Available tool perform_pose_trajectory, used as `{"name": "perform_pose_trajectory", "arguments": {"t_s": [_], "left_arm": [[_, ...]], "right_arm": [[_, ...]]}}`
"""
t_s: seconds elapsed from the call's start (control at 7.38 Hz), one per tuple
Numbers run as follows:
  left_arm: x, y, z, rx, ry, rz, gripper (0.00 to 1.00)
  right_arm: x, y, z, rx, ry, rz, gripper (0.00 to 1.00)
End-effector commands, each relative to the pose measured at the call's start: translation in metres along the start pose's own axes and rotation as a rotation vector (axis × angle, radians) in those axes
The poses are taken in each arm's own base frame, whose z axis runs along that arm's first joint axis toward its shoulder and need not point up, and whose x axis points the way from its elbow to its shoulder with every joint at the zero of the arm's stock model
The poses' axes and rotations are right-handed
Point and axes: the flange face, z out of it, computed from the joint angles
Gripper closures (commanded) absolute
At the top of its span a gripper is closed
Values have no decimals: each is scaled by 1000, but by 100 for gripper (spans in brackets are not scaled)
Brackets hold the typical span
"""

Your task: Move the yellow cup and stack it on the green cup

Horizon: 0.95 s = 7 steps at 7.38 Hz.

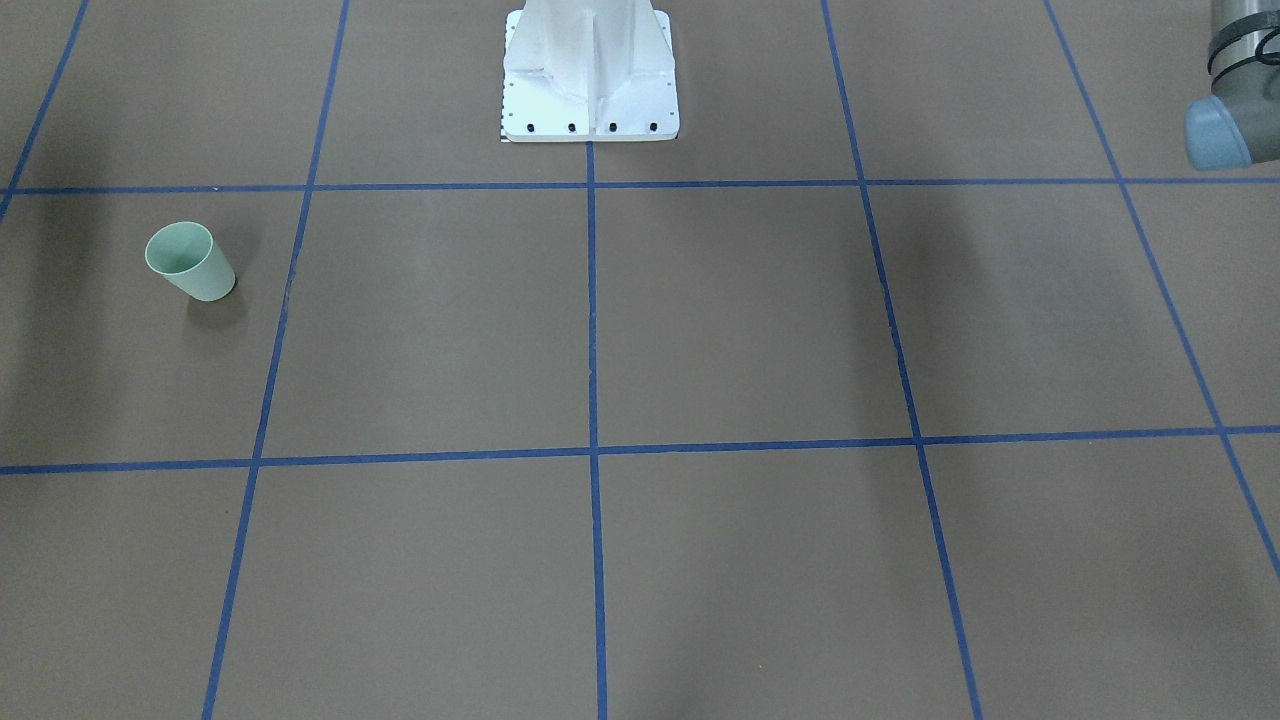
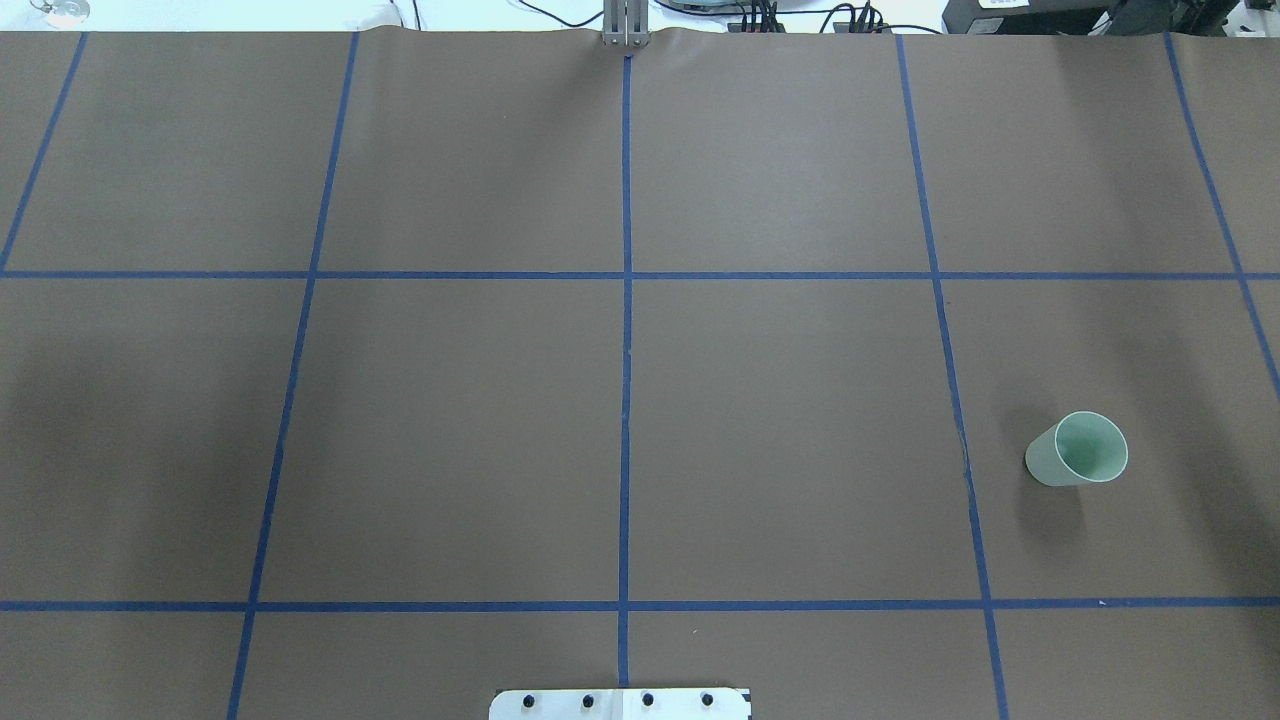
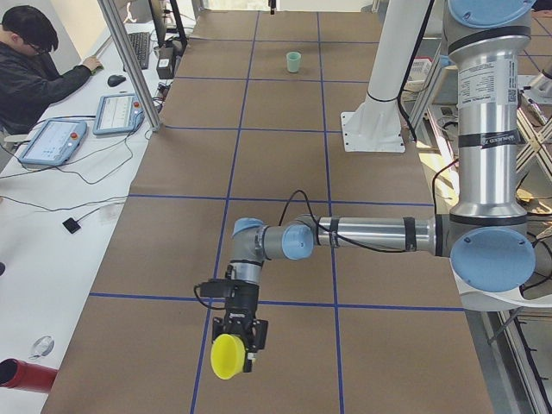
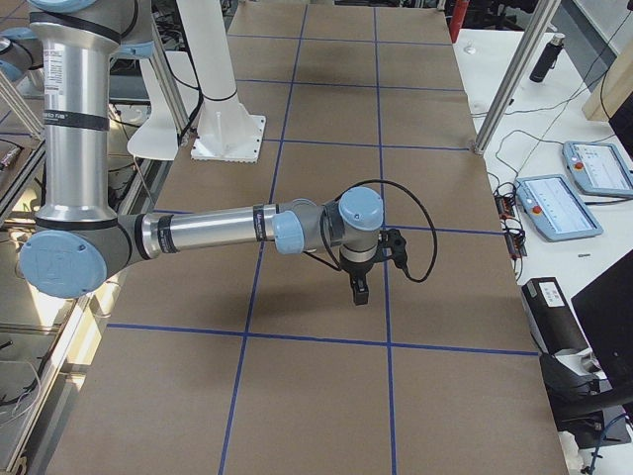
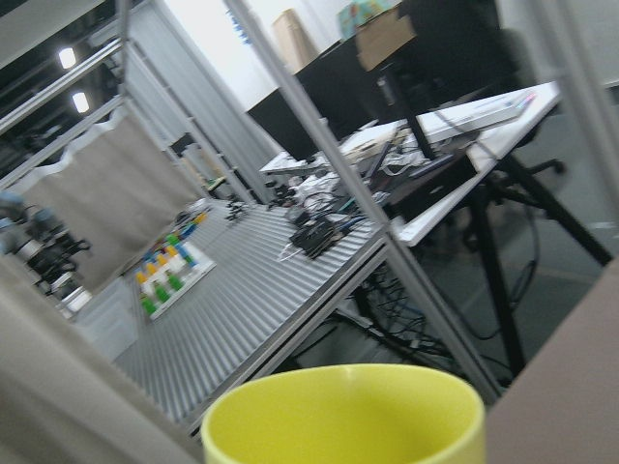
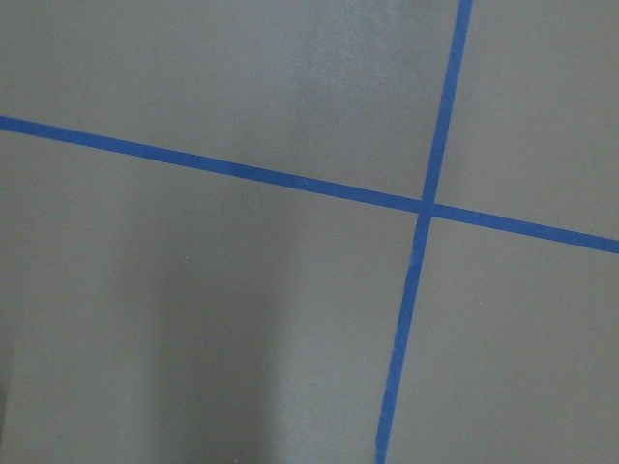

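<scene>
1. Yellow cup [image 3: 227, 356] sits at the tip of the left claw [image 3: 241, 343], over the end of the surface [image 2: 450, 430] on the robot's left. Its rim fills the bottom of the left wrist view, with the room beyond behind it.
2. We see that claw itself only from the side, but it is clenched on the cup, and the cup looks carried rather than set down.
3. The green cup [image 2: 1077, 449] stands upright, mouth up, alone on the robot's right part of the surface, well apart from the yellow one.
4. The right claw [image 4: 356, 294] points down over the surface near the blue tape lines [image 6: 423, 205]. We cannot tell whether it is released or clenched, and its own camera shows only brown covering and tape.
5. We judge the transfer step to be in hand, with stacking not yet begun.
6. The next move calls for bringing the yellow cup toward the middle and presenting it so the right claw can take its wall. That claw would then lower it, base first and centred, into the green cup's mouth.
</scene>
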Motion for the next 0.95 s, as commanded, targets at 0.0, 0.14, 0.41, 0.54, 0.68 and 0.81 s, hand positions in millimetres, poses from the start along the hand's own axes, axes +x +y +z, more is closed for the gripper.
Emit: {"name": "perform_pose_trajectory", "arguments": {"t_s": [0.0, 0.14, 0.41, 0.54, 0.68, 0.81], "left_arm": [[59, -44, -58, 25, 388, 69, 100], [79, -62, -83, 59, 519, 91, 100], [109, -58, -148, 122, 920, 224, 100], [132, -37, -179, 130, 1064, 289, 100], [163, -16, -221, 134, 1188, 343, 100], [195, 17, -259, 105, 1287, 382, 100]], "right_arm": [[-39, -43, -16, 40, -9, -29, 0], [-44, -49, -13, 37, -19, -38, 0], [-65, -69, -23, 55, -66, -70, 0], [-81, -82, -26, 57, -101, -86, 0], [-106, -89, -17, 30, -150, -72, 1], [-132, -92, -4, -10, -188, 24, 1]]}}
